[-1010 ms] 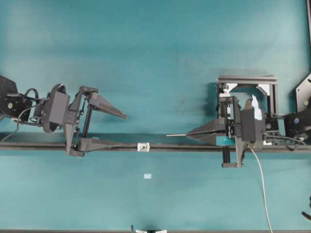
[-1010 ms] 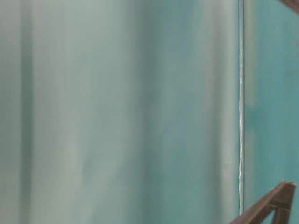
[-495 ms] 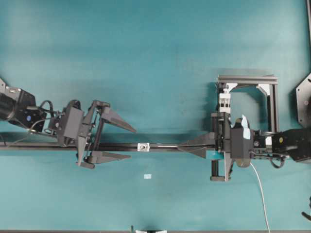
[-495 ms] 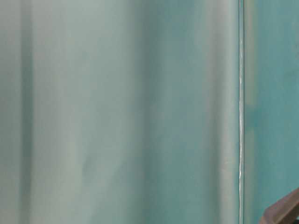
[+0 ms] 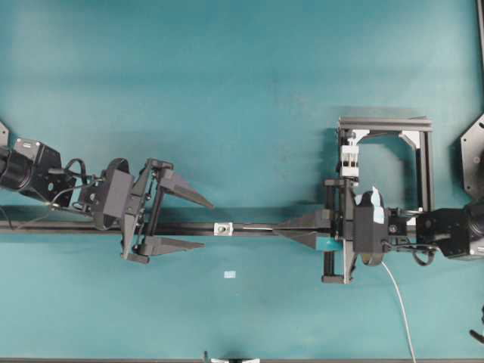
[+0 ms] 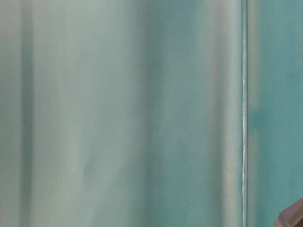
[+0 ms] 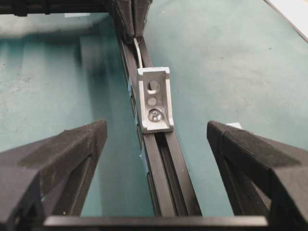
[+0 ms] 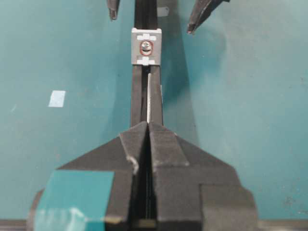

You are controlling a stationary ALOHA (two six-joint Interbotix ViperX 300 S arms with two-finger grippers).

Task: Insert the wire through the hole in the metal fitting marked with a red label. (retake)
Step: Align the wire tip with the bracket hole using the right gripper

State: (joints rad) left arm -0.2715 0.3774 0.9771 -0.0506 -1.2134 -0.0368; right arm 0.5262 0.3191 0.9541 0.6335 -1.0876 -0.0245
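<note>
The wire (image 8: pixel 149 98) lay along the black rail (image 5: pixel 76 227), its tip just short of the metal fitting (image 5: pixel 222 228) and its red-ringed hole (image 8: pixel 146 47). A second before, it hung off the rail; now I had lined it up. My right pincer (image 5: pixel 281 229) clenched it; my left pincer (image 5: pixel 200 224) gaped astride the rail. No containers showed.

Teal tabletop (image 5: pixel 227 83) fills the overhead view under even, diffuse light. Small pale tape square (image 5: pixel 230 274) lies on it. Table-level view shows blurred teal-grey surfaces and a dark gripper fingertip.
</note>
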